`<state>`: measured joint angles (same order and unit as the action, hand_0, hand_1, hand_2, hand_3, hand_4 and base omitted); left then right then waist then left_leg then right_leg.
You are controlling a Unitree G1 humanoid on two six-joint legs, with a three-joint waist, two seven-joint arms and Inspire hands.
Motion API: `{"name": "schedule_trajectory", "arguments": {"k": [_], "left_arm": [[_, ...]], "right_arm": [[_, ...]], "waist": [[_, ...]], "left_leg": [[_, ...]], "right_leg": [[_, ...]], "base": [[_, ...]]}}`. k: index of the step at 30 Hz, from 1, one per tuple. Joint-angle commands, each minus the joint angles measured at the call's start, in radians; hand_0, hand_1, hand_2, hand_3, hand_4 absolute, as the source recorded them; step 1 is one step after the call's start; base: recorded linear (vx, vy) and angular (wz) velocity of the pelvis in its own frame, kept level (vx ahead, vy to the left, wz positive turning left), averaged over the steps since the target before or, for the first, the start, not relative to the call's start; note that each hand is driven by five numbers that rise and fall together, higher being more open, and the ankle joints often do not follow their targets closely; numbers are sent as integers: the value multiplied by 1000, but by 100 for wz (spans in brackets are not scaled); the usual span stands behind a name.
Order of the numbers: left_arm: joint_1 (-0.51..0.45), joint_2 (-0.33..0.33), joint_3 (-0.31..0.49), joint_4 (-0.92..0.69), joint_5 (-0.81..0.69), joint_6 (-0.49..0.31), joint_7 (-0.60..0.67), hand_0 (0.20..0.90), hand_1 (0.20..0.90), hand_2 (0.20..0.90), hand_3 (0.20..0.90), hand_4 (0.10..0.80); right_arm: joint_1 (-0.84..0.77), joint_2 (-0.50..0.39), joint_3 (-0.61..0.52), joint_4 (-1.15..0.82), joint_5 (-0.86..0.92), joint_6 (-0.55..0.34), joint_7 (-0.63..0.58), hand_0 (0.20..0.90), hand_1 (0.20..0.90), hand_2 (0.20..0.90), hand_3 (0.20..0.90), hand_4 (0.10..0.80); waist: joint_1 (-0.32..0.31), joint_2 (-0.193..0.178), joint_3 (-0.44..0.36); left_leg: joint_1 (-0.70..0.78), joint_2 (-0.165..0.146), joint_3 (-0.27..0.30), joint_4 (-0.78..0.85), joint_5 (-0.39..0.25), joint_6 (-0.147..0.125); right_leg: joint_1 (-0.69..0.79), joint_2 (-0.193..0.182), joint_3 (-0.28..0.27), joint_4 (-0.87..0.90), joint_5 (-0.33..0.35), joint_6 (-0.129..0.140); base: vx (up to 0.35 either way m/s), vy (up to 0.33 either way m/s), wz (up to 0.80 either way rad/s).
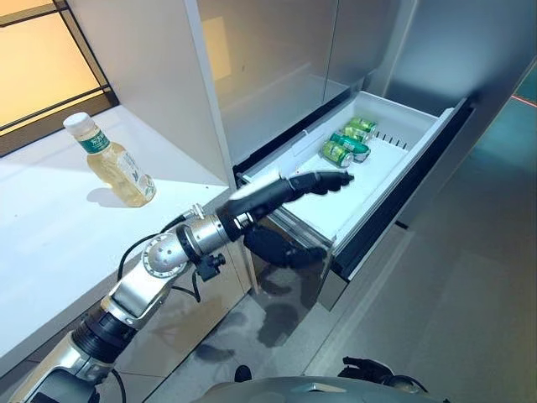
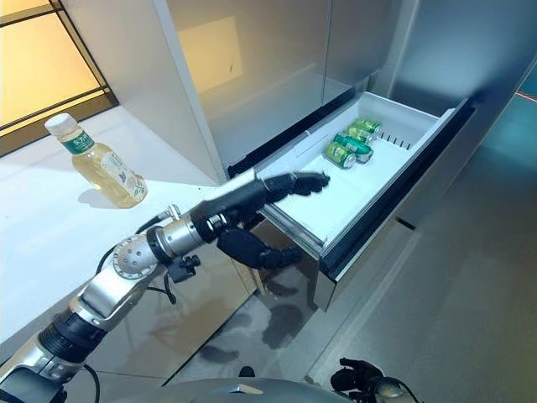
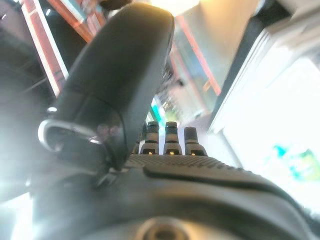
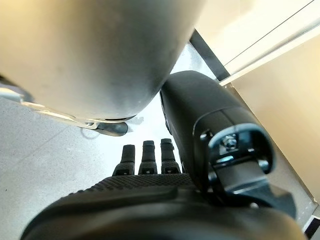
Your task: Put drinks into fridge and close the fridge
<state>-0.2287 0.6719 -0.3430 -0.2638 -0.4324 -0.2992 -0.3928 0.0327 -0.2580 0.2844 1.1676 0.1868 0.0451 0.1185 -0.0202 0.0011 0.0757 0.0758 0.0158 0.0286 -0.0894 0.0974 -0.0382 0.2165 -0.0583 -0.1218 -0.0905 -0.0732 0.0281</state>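
A fridge drawer [image 1: 404, 112] stands pulled open, white inside. Green cans [image 1: 346, 143] lie together at its far left part; they also show in the right eye view [image 2: 351, 143] and as a green blur in the left wrist view [image 3: 296, 166]. A bottle of pale yellow drink [image 1: 113, 161] with a white cap stands on the white counter [image 1: 50, 227] at the left. My left hand [image 1: 289, 187] reaches over the drawer's near left corner, open and empty, its fingers [image 3: 170, 140] straight and pointing right, past the near side of the cans. My right hand [image 1: 369, 368] hangs low at the bottom, open and empty.
Tall grey fridge doors [image 1: 277, 59] rise behind the drawer. A grey tiled floor [image 1: 453, 302] lies to the right and in front of the drawer. A window [image 1: 33, 59] sits at the counter's far left.
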Motion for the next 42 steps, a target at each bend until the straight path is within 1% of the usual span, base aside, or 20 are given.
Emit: {"name": "schedule_trajectory", "arguments": {"k": [1,4,8,10,12,16,19,23,28,30,32,36,42], "left_arm": [[-118,-50,135,-65,-73,-164,145,900,900,900,900,800],[-84,-69,232,-41,-20,-218,251,900,900,900,900,800],[-57,-86,302,-29,17,-252,311,900,900,900,900,800],[-52,-88,340,-25,70,-264,377,900,900,900,900,800],[-51,-82,367,-17,100,-260,433,900,900,900,900,800],[-33,-61,419,26,201,-246,595,900,900,900,900,800],[-8,-59,454,71,271,-235,700,900,900,900,900,800],[17,-65,488,99,304,-221,789,900,900,900,900,800],[48,-78,527,139,379,-165,922,900,900,900,900,800],[54,-78,534,155,434,-121,977,900,900,900,900,800],[58,-73,542,173,458,-71,1014,900,900,900,900,800],[62,-62,548,194,455,-42,1035,900,900,900,900,800],[69,-68,553,200,436,13,1049,900,900,900,900,800]], "right_arm": [[8,3,17,31,27,-29,20,900,900,900,900,800],[13,8,4,49,26,-43,24,900,900,900,900,800],[20,12,-2,55,27,-50,23,900,900,900,900,800],[21,12,-6,62,25,-54,27,900,900,900,900,800],[25,13,-9,64,21,-56,27,900,900,900,900,800],[31,11,-18,58,13,-51,29,900,900,900,900,800],[34,11,-24,57,13,-51,30,900,900,900,900,800],[34,13,-31,57,13,-46,28,900,900,900,900,800],[30,9,-39,48,14,-29,31,900,900,900,900,800],[31,9,-42,45,13,-25,32,900,900,900,900,800],[29,8,-43,40,15,-17,30,900,900,900,900,800],[27,9,-45,42,18,-15,29,900,900,900,900,800],[25,10,-50,41,18,-8,28,900,900,900,900,800]], "waist": [[27,9,-24],[36,3,-32],[41,-2,-37],[43,-4,-40],[43,-4,-44],[43,-3,-49],[46,-3,-49],[51,-3,-52],[55,-4,-52],[56,-5,-52],[57,-5,-52],[59,-6,-53],[60,-6,-54]], "left_leg": [[33,-33,-43,2,-158,39],[35,-33,-47,2,-159,36],[38,-34,-53,2,-161,36],[39,-35,-55,2,-162,35],[40,-36,-57,2,-163,34],[42,-36,-58,2,-164,32],[43,-36,-59,2,-164,32],[43,-36,-62,2,-163,30],[44,-36,-68,2,-162,29],[44,-35,-69,2,-162,28],[44,-36,-71,2,-161,27],[44,-36,-72,2,-160,27],[45,-35,-72,2,-161,26]], "right_leg": [[-86,15,-24,15,38,46],[-82,16,-27,14,34,43],[-78,18,-29,14,30,39],[-76,19,-29,13,28,36],[-74,20,-28,12,25,36],[-73,20,-27,11,23,35],[-71,20,-29,11,21,34],[-69,19,-31,11,20,33],[-68,19,-34,11,19,30],[-67,18,-34,12,18,30],[-67,19,-35,12,18,29],[-66,18,-36,12,18,30],[-65,18,-38,11,18,31]], "base": [[0,0,0],[10,-4,1],[0,0,0],[0,0,0],[0,0,0],[0,0,0],[0,0,0],[0,0,0],[0,0,0],[0,0,0],[0,0,0],[0,0,0],[0,0,0]]}}
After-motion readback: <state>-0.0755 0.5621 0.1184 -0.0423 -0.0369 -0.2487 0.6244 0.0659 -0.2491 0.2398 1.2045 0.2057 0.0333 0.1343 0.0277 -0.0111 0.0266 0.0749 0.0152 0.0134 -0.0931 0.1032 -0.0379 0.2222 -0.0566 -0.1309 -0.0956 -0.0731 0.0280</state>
